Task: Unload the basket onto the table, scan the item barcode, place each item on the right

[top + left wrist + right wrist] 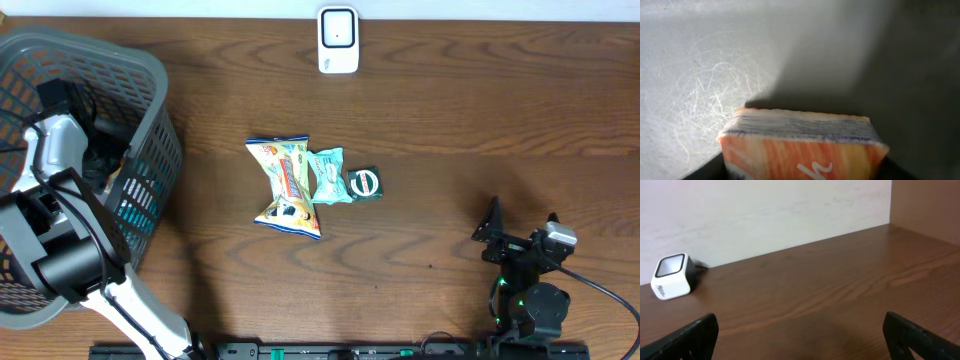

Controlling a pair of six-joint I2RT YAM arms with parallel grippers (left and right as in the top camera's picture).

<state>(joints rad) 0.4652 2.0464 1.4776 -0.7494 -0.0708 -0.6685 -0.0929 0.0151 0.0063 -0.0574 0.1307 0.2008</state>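
Left tool [802, 172] down inside grey plastic lattice basket [150, 110] at 9 o'clock of the overhead view. Orange carton [800, 155] sits between its dark fingers [705, 172]: boxy, white lettering, pale striped top edge, resting on the scuffed, scratched grey basket floor. Fingers are close against both carton sides, but I cannot tell whether they are pinching it or just alongside

Right tool [522, 225] at 4 o'clock, fingers spread wide, nothing between them, well above the dark wood-grain counter [450, 120]

Barcode scanner [338, 40] at 12 o'clock, a white rounded block with a dark square window, standing by the pale wall

Centre of the counter: yellow-orange crimped foil snack bag [285, 185], pinched at the waist. A mint-green wrapper [328, 175] touches it at 3 o'clock, then a small dark green packet [364, 183] with a round white logo
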